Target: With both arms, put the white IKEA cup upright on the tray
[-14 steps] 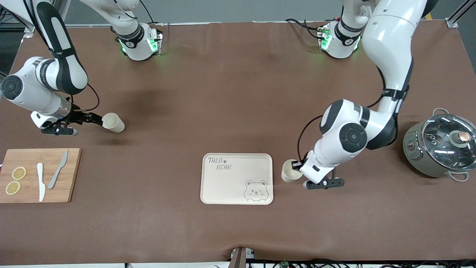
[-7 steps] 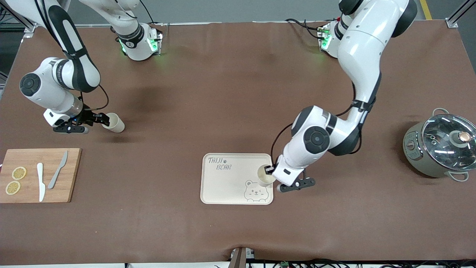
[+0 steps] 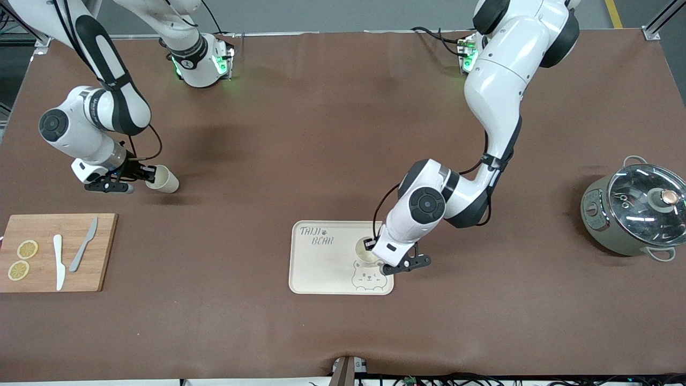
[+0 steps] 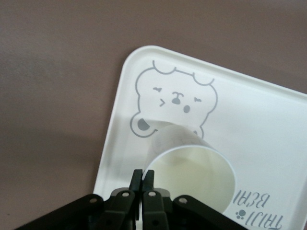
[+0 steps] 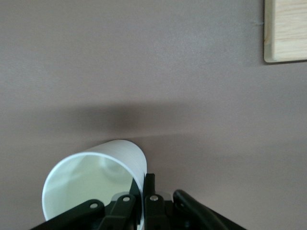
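Cups are what I am gripping in both claws, each pinched by its thin rim wall. My left gripper is clenching one white cup upright over the tray, above the bear drawing. My right gripper is clamping a second cup standing upright on the table, near the cutting board. Both are looking light, stiff and smooth, so I am judging a rim pinch adequate but prone to pivoting.
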